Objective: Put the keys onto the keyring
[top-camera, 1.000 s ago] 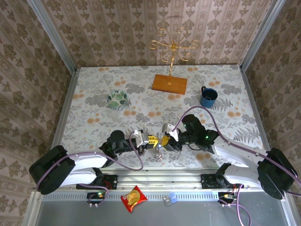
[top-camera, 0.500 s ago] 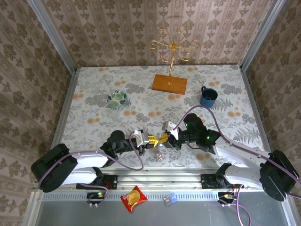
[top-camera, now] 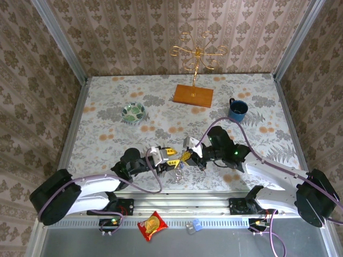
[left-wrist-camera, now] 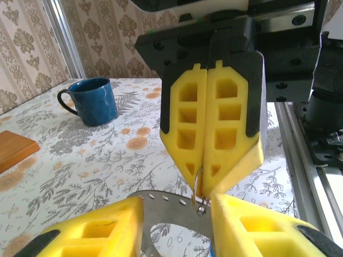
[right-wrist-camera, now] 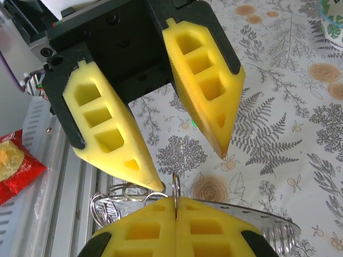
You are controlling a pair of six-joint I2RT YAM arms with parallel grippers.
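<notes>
The keyring is a flat grey metal band with small holes (thin wire loops hang from it), held up between both arms over the table's near edge. The right gripper, partly open a second ago, is now clamped on one loop. The left gripper, closed before, has parted its fingers and grips nothing.

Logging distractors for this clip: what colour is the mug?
The mug is dark blue; it shows best in the left wrist view.
</notes>
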